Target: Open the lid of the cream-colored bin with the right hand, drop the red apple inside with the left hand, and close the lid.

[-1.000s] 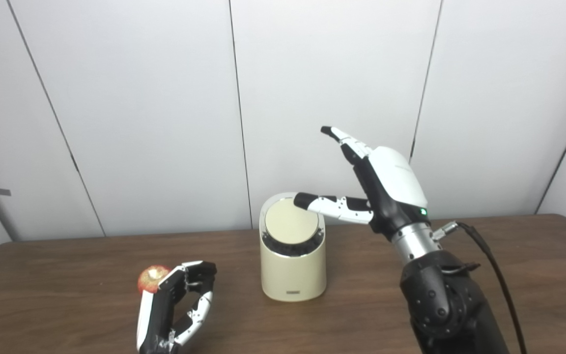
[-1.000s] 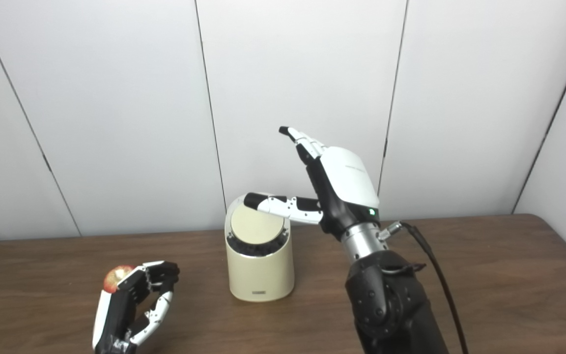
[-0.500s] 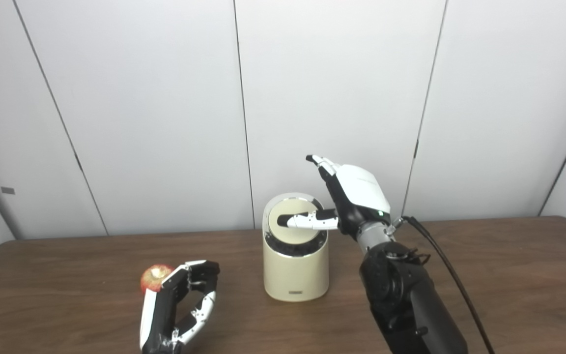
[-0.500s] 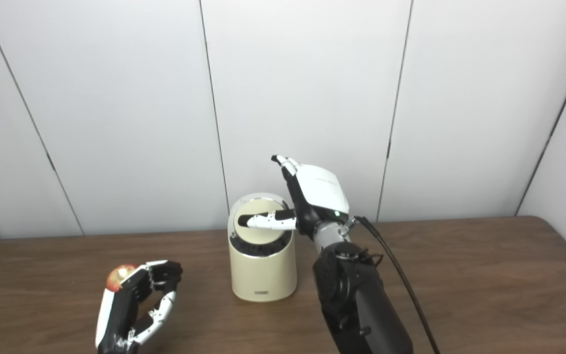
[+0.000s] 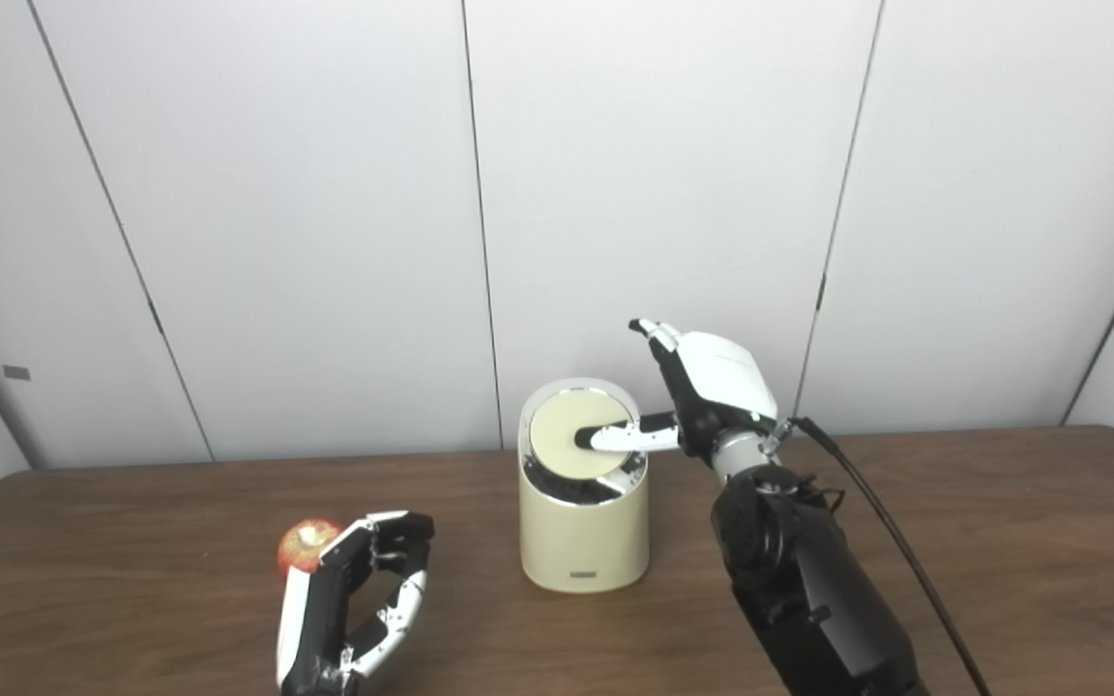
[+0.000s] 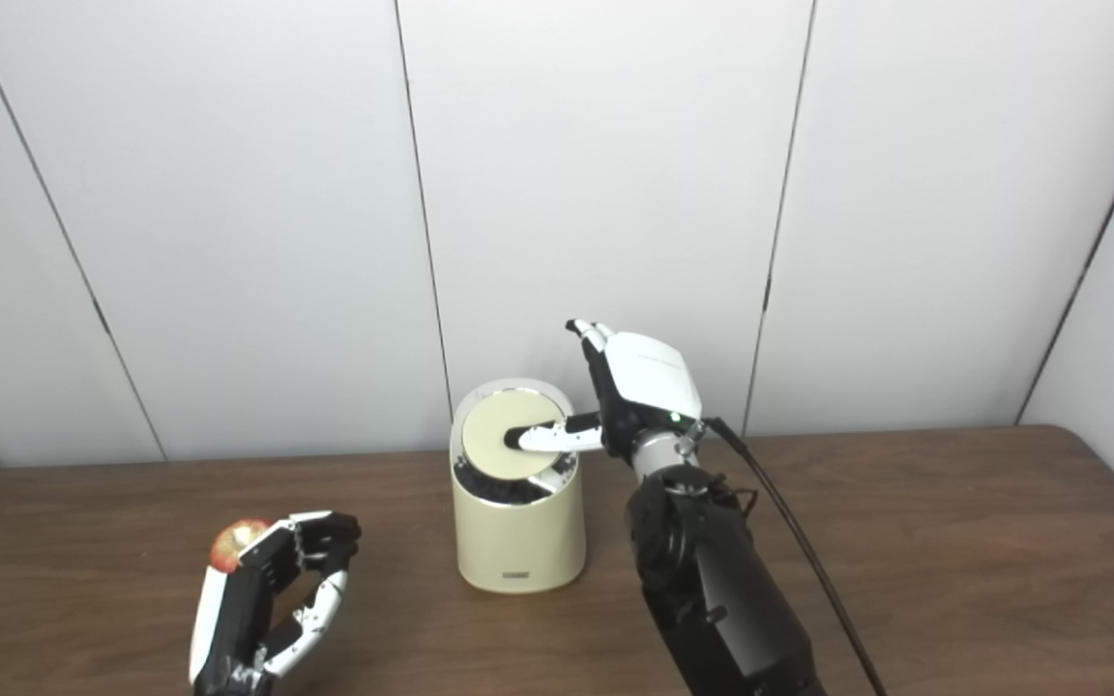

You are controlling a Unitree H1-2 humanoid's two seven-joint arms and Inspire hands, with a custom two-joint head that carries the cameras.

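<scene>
Nearest the camera, at about 7 o'clock on the dark brown wood-grain table point(image 5: 1002, 541), the black-and-white left hand point(image 5: 349, 599) is held upright with its fingers curled. The red apple with a pale top point(image 5: 304, 544) shows just behind the upper edge of this hand; whether it is actually clasped or merely stands behind the fingers cannot be told, so the hand's state is left undecided. The hand is judged to be waiting there, clear of the bin, until an opening is made.

At the table's centre stands the cream-colored cylindrical bin point(image 5: 582, 532). Its round cream lid point(image 5: 571, 447), set in a slanted top with a dark gap along the lower rim, appears tilted towards the camera and not yet swung open.

From 4 o'clock the black right arm point(image 5: 808, 590) is reached up to the bin's right side. The white-backed right hand point(image 5: 702, 396) is spread and holds nothing; one digit is laid across the lid, apparently to press it inward, while the remaining fingers point(image 5: 654, 333) are raised out of the way towards 12 o'clock.

Farthest back, plain white wall panels point(image 5: 673, 193) close the scene.
</scene>
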